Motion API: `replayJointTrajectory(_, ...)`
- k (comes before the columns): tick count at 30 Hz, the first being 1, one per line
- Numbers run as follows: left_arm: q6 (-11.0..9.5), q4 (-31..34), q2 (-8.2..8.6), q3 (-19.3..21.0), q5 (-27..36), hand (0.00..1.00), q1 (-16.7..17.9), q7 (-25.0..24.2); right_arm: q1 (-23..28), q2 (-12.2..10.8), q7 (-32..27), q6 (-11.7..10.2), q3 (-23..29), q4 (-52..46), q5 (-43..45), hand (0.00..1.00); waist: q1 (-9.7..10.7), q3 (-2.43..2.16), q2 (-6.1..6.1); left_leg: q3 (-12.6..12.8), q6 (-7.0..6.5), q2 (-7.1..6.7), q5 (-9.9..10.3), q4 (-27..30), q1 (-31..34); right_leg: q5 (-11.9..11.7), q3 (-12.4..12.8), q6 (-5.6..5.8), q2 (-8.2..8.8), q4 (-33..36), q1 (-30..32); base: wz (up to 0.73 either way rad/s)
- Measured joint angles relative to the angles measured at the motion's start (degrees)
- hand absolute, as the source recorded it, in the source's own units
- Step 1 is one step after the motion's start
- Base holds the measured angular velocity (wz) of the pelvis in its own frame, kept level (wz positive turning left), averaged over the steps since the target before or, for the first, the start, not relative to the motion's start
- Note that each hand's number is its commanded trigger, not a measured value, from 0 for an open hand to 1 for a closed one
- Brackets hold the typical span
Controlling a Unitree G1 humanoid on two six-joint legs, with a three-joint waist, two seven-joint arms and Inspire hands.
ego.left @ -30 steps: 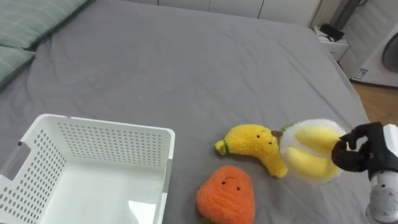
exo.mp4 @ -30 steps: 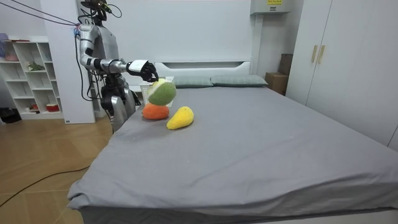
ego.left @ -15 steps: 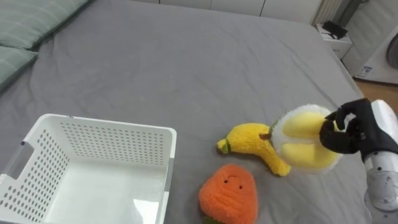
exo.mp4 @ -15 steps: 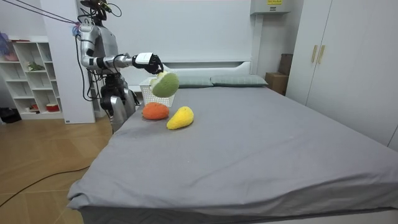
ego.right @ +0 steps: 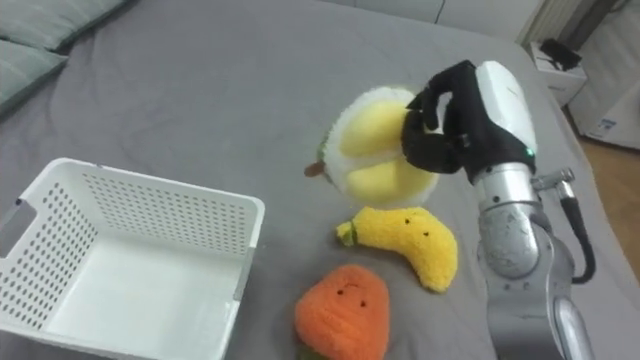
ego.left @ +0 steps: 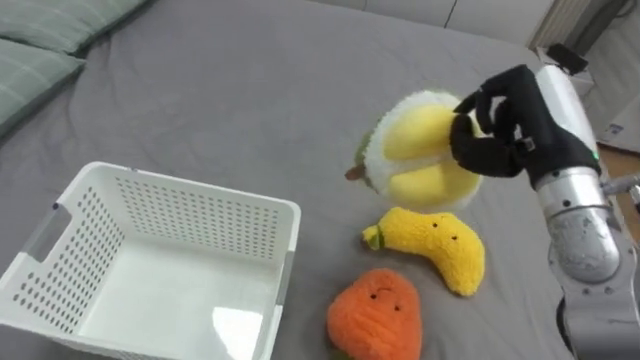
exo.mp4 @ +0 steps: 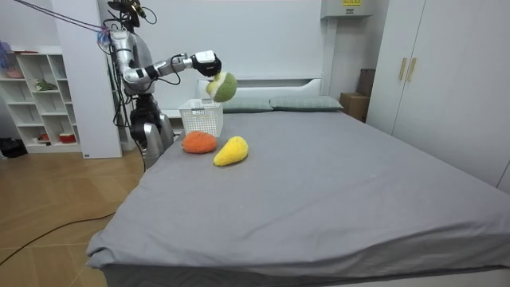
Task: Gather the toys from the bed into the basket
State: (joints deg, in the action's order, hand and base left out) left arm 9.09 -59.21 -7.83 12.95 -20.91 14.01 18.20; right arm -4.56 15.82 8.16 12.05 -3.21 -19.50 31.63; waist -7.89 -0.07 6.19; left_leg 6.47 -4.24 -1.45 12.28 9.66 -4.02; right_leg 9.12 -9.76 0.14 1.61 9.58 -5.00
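Right hand has its fingers curled round the yellow plush, held in the air just right of the basket. Next, I reckon: swing it over the basket and drop.

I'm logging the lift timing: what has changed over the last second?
The right robot hand, shut on the round yellow-and-green plush, has raised it higher above the bed and carried it to the robot's left, toward the white basket. The banana plush, the orange plush and the basket lie as before.
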Motion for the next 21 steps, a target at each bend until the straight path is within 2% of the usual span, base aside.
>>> replayJointTrajectory(5,0.2,-0.1,0.06,-2.2,0.0,0.00,-0.3,-0.4,-1.7,-0.2,4.4,0.3,-5.1,-2.2,0.1,1.00,-2.2,0.10,-0.14,-1.5,-0.07,-0.29,-0.1,0.4,0.9,0.0,-1.4,0.01,0.25,-0.1,0.1,0.15)
replayJointTrajectory(7,0.4,-0.2,-0.08,-4.0,0.0,0.00,-1.1,-0.3,-2.9,-1.2,5.2,0.8,-8.3,-1.8,0.2,1.00,-3.2,0.13,-0.14,-2.5,-0.04,-0.39,-0.2,1.1,1.6,0.0,-2.1,0.01,0.31,-0.2,0.2,0.21)
replayJointTrajectory(12,0.9,-0.4,-0.11,-5.9,0.1,0.00,-2.8,0.0,-3.5,-3.5,5.5,1.9,-15.0,-1.1,-1.0,1.00,-6.5,0.23,0.07,-2.7,0.09,-0.39,-0.5,0.9,1.6,0.0,-2.4,0.00,0.31,-0.1,0.2,0.04)
replayJointTrajectory(18,1.1,-0.4,-0.02,-6.5,0.0,0.00,-4.0,0.0,-4.5,-5.8,6.4,2.4,-19.1,2.0,-1.9,1.00,-8.2,0.41,0.50,-3.7,0.12,-0.55,-0.7,1.0,2.2,-0.1,-3.2,-0.03,0.40,-0.3,0.2,0.08)
replayJointTrajectory(19,1.3,-0.1,-0.02,-6.5,0.0,0.00,-4.1,0.0,-4.7,-6.0,6.4,2.6,-19.8,2.9,-1.7,0.52,-8.4,0.39,0.55,-4.0,0.13,-0.61,-0.7,1.1,2.6,-0.1,-3.6,-0.06,0.41,-0.6,0.3,0.09)
replayJointTrajectory(20,1.4,0.1,-0.03,-6.5,0.0,0.00,-4.2,0.0,-4.8,-6.0,6.5,2.9,-20.4,3.2,-1.6,0.00,-8.4,0.39,0.55,-4.2,0.13,-0.64,-0.8,1.2,2.8,-0.2,-3.9,-0.06,0.43,-0.8,0.3,0.18)
replayJointTrajectory(21,1.4,0.3,-0.03,-6.5,0.0,0.00,-4.5,0.0,-4.9,-6.0,7.1,3.0,-21.0,3.6,-1.6,0.00,-8.5,0.39,0.57,-4.7,0.13,-0.75,-0.9,1.2,3.3,-0.2,-4.6,-0.06,0.52,-0.9,0.5,0.18)
